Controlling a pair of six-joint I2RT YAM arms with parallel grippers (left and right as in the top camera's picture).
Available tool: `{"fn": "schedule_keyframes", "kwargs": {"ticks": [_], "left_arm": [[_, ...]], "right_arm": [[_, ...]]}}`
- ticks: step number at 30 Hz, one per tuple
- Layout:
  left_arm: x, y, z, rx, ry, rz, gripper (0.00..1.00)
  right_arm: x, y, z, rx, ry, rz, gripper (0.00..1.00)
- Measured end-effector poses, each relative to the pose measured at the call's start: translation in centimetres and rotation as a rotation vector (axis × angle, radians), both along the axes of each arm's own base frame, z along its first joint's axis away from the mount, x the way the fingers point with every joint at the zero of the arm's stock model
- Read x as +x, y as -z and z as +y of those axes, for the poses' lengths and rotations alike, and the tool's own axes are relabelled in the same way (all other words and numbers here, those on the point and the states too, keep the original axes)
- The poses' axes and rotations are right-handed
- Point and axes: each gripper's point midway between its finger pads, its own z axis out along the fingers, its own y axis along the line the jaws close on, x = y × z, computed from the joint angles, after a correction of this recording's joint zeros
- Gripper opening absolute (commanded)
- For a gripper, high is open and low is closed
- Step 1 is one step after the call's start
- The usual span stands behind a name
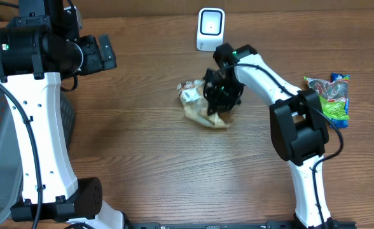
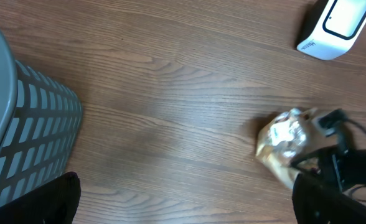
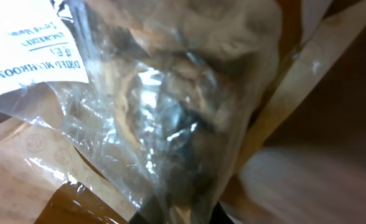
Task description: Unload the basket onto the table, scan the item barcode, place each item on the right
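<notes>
The item is a clear plastic bag of dried mushrooms (image 1: 195, 102) with a tan paper backing, lying mid-table. In the left wrist view the bag (image 2: 284, 138) is at the right. It fills the right wrist view, where its white printed label (image 3: 21, 50) sits top left; no barcode shows. My right gripper (image 1: 221, 107) reaches down onto the bag's right end and is shut on it, with plastic pinched between the dark fingertips (image 3: 214, 214). The white scanner (image 1: 210, 28) stands at the table's back, behind the bag. My left gripper (image 2: 186, 199) hangs open at the far left, holding nothing.
A green snack packet (image 1: 330, 97) lies at the right of the table, beside the right arm. A grey mesh basket (image 2: 21, 124) stands off the table's left side, and the scanner (image 2: 335, 25) sits at the top right of the left wrist view.
</notes>
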Motion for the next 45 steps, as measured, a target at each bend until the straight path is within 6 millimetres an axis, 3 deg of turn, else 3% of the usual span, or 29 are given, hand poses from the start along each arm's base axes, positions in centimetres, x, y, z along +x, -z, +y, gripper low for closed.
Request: {"fn": "schedule_keyframes", "kwargs": {"ticks": [7,9,10,11,12,13,21,25,28,31,36,41,45], "left_arm": [[0.0,0.0,0.0,0.0,0.0,0.0,1.0],[0.0,0.0,0.0,0.0,0.0,0.0,1.0],[0.0,0.0,0.0,0.0,0.0,0.0,1.0],[0.0,0.0,0.0,0.0,0.0,0.0,1.0],[0.0,0.0,0.0,0.0,0.0,0.0,1.0],[0.0,0.0,0.0,0.0,0.0,0.0,1.0],[0.0,0.0,0.0,0.0,0.0,0.0,1.0],[0.0,0.0,0.0,0.0,0.0,0.0,1.0],[0.0,0.0,0.0,0.0,0.0,0.0,1.0],[0.0,0.0,0.0,0.0,0.0,0.0,1.0],[0.0,0.0,0.0,0.0,0.0,0.0,1.0],[0.0,0.0,0.0,0.0,0.0,0.0,1.0],[0.0,0.0,0.0,0.0,0.0,0.0,1.0]], "right_arm": [[3.5,-2.6,-5.0,-0.371,0.089,-0.267,0.04],[3.9,-3.0,-5.7,-0.445,0.105,-0.31,0.11],[4.0,-3.0,-5.8,-0.469,0.105,-0.327,0.36],[4.1,-3.1,-5.8,-0.486,0.119,-0.338,0.75],[4.1,-3.1,-5.8,-0.497,0.114,-0.348,0.92],[4.1,-3.1,-5.8,-0.505,0.114,-0.354,1.0],[4.1,-3.5,-6.1,-0.511,0.112,-0.347,0.99],[6.2,-5.5,-6.2,-0.431,0.176,-0.374,0.97],[7.5,-7.0,-6.6,-0.312,0.282,-0.343,0.89],[8.0,-7.3,-7.4,-0.212,0.42,-0.271,0.84],[7.5,-4.3,-8.4,-0.108,0.634,-0.104,0.82],[4.6,-0.9,-6.3,-0.066,0.696,0.04,0.76],[4.6,0.0,-4.0,-0.018,0.726,0.043,0.71]]}}
